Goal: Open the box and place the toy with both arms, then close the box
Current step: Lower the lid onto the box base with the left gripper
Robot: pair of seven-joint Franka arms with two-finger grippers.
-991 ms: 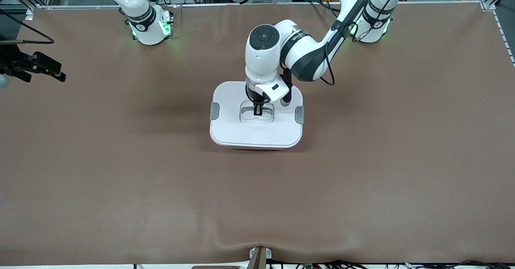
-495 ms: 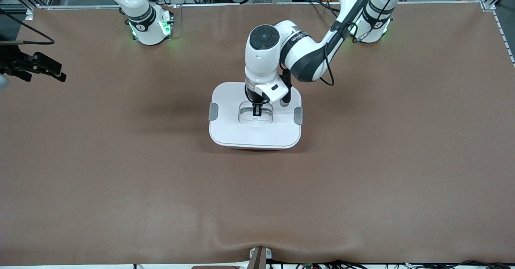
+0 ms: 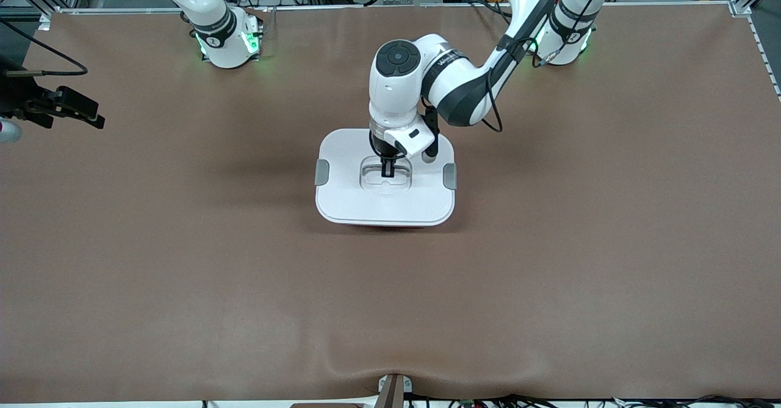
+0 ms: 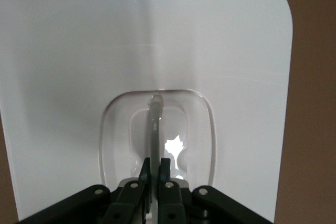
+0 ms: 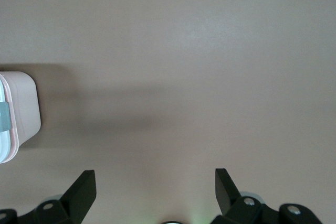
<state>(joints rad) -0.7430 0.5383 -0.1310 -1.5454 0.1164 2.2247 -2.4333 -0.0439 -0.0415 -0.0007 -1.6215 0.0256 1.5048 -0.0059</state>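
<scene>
Currently the box point(image 3: 385, 179) sits mid-table with its white lid point(image 4: 157, 45) on. Left gripper point(image 3: 387, 169) is down in the lid's recess, fingers point(image 4: 144, 170) clamped on the clear handle point(image 4: 154, 129). Right gripper point(image 5: 155, 187) waits with jaws spread wide over bare table point(image 3: 183, 243) at the right arm's end

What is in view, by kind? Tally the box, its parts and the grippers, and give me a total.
box: 1
grey side clips: 2
clear handle: 1
grippers: 2, left gripper shut on the clear handle, right gripper open over the table toward the right arm's end
Total: 6
</scene>
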